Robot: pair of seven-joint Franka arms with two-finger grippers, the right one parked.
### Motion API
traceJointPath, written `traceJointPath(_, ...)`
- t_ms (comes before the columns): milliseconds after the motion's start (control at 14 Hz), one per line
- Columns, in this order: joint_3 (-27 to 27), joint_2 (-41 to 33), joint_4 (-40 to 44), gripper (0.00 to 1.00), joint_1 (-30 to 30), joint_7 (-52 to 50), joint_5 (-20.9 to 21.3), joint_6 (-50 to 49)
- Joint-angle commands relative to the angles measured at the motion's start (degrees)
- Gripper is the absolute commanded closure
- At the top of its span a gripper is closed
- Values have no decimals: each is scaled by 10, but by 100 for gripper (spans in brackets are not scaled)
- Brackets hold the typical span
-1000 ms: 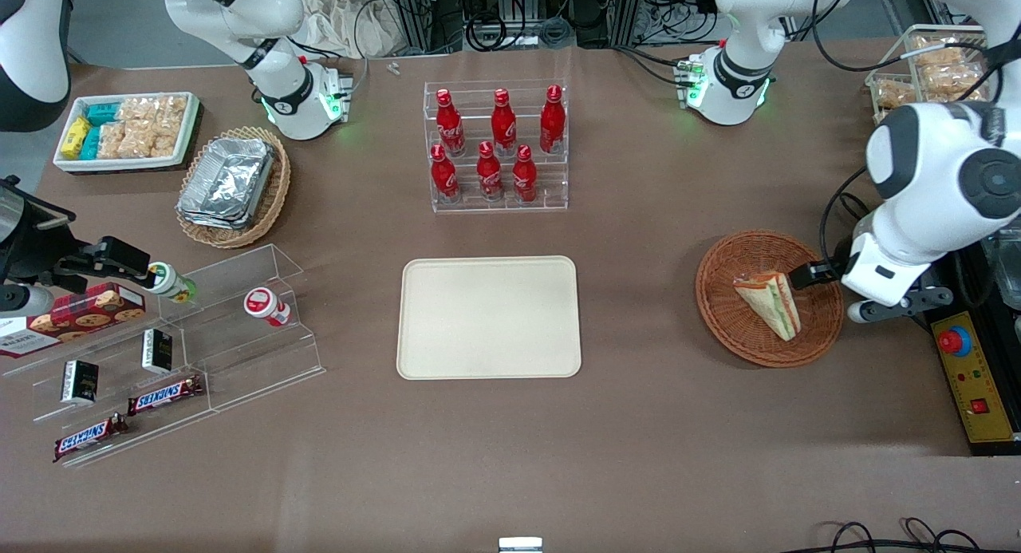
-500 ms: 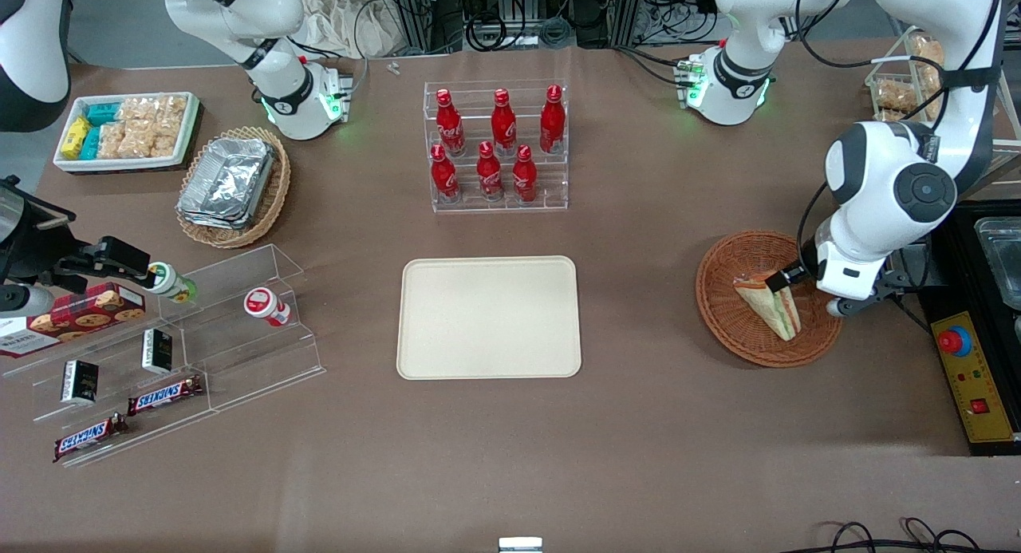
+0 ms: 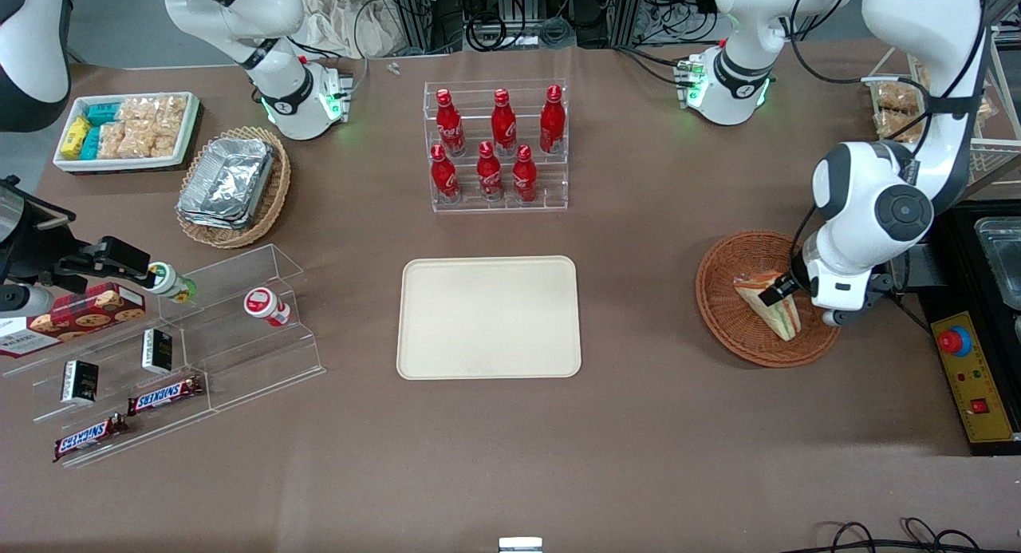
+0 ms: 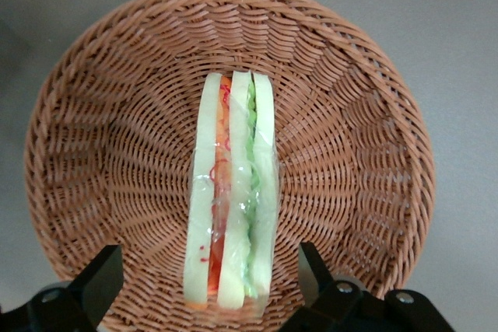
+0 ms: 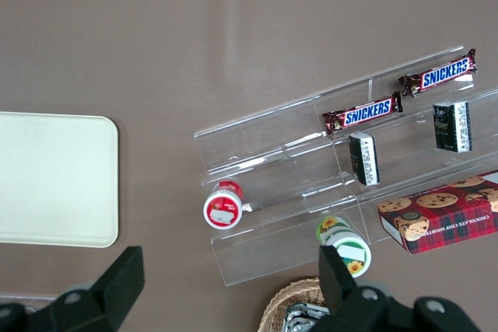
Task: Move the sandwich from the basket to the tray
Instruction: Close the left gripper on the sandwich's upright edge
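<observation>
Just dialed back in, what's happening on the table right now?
The left arm's gripper hangs open over the round reddish-brown wicker basket, its fingers straddling the wrapped triangular sandwich without touching it. The sandwich lies in the basket, not yet gripped. The flat cream-beige rectangular tray sits mid-table, toward the parked arm's end from the basket, with nothing on it.

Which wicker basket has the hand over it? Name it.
The reddish-brown basket holding the sandwich; the open hand hovers there. The tan basket holds foil containers.
</observation>
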Motion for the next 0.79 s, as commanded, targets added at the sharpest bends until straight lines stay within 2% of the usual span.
traceJointPath(0,-1,7,-7,0,1,-22,7,19)
traceJointPath(357,-1,28,-15,2,1,-22,7,47)
traceJointPath(429,0,31,-15,15,1,-22,7,50)
traceJointPath(571,0,36,-14,47,1,-24,7,55)
traceJointPath(643,0,38,-14,69,1,-31,7,55)
traceJointPath(714,-1,37,-12,97,1,-35,7,55)
